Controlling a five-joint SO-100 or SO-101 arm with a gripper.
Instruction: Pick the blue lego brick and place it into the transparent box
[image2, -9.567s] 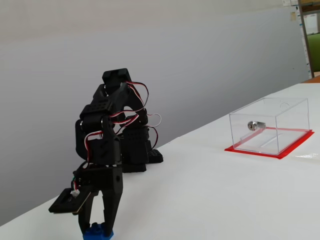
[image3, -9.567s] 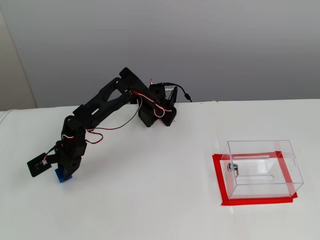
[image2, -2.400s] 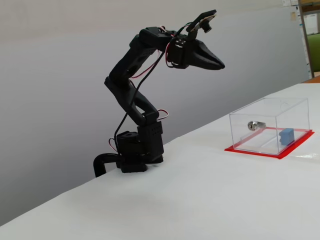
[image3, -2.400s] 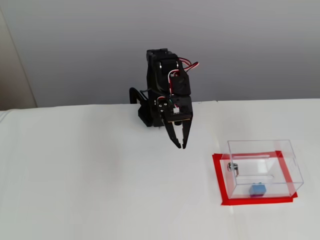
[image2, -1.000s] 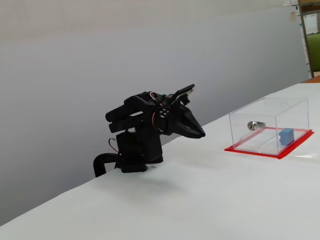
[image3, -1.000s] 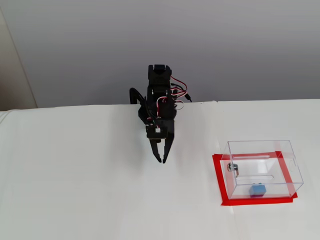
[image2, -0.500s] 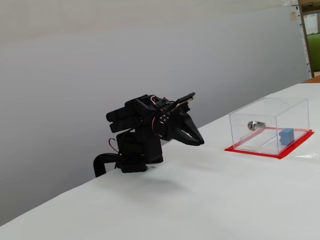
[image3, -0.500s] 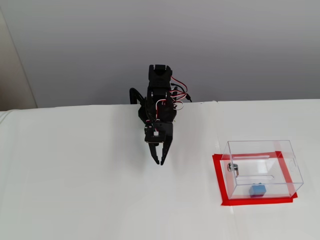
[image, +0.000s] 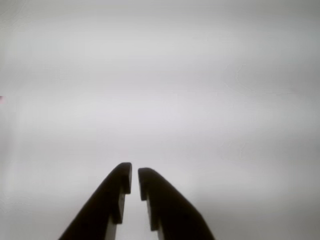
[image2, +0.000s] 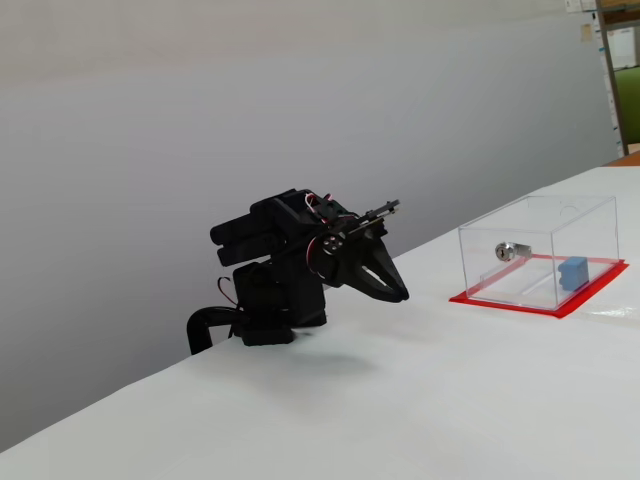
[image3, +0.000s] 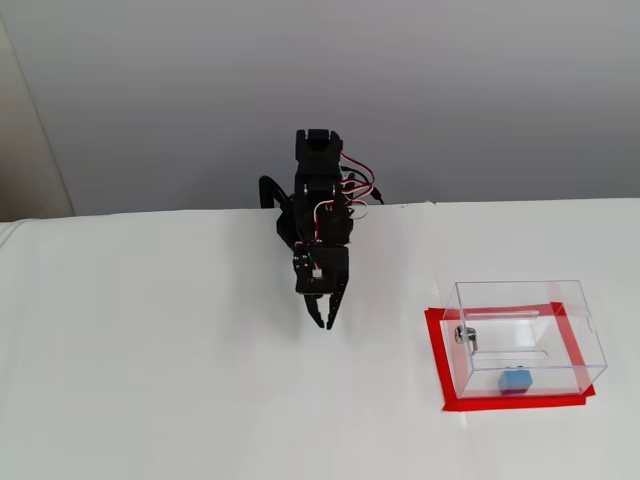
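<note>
The small bright blue studded plastic lego brick (image3: 515, 381) lay on the floor of the clear rectangular acrylic box (image3: 523, 297), well apart from the jaws and off to their right in a fixed view; the other fixed view showed it (image2: 573, 273) at the box's (image2: 540, 225) far end, away from the silver metal lock (image2: 508, 250). The box stood on a red flat base (image3: 436, 353). The black two-finger gripper (image3: 323, 320) hung low over the white worktop (image3: 200, 400), near the arm's base, its jaws nearly closed with a thin slit between the tips and nothing held, as the wrist view (image: 134, 176) confirmed. By these views the placing looked done; a good finish would fold the arm home without swinging toward the box.
</note>
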